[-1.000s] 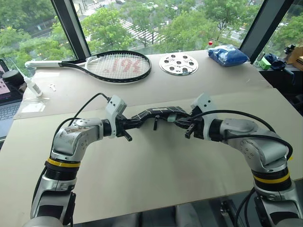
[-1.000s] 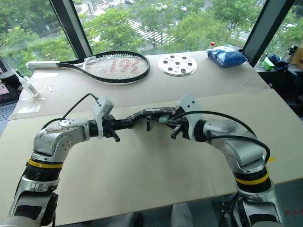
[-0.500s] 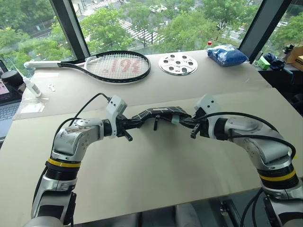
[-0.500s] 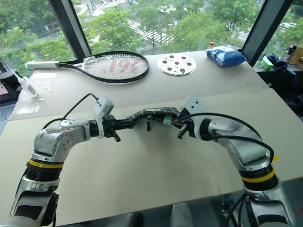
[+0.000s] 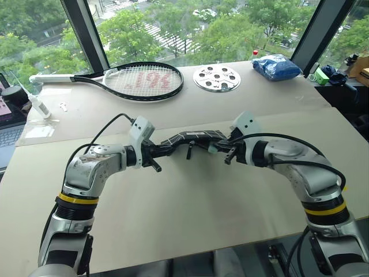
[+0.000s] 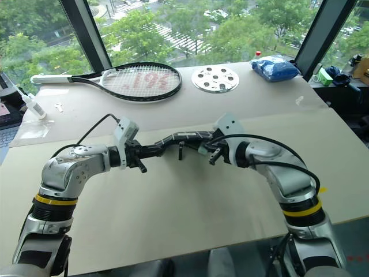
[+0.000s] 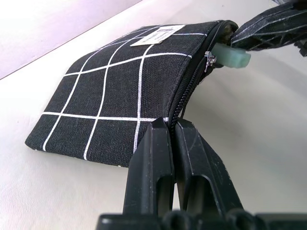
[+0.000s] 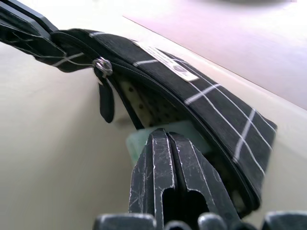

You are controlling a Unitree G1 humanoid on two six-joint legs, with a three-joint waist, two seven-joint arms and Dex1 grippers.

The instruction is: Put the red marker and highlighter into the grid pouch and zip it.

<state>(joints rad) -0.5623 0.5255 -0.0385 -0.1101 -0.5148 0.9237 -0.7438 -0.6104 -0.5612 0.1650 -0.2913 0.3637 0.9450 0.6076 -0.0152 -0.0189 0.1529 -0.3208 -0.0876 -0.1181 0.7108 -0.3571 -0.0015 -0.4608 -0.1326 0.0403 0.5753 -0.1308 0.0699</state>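
- The left gripper [image 7: 171,132] has its two black fingers pinched tight on the edge of the grid pouch [image 7: 124,93], right by the zipper line. It holds the pouch up off the table [image 5: 190,213], which I'd guess keeps the mouth open and steady for loading.
- The right gripper [image 8: 169,143] is shut empty against the highlighter [image 8: 163,136], whose pale blue-green body is right at the pouch's opening. From the left wrist view the highlighter's end pokes out of the far corner of the mouth, so it looks partly in, not fully seated.
- The pouch hangs stretched between the two grippers in the middle of the table, with the zipper pull [image 8: 104,93] dangling down near the left-gripper end. So the zip is wide open, as it needs to be.
- I can't spot the red marker anywhere; it may already be inside, can't tell.
- The tennis racket [image 5: 141,79], round metal disc [image 5: 217,78] and blue bag [image 5: 277,66] sit at the back by the window, well apart from the action.
- My read: the highlighter needs pushing further in, then zip.
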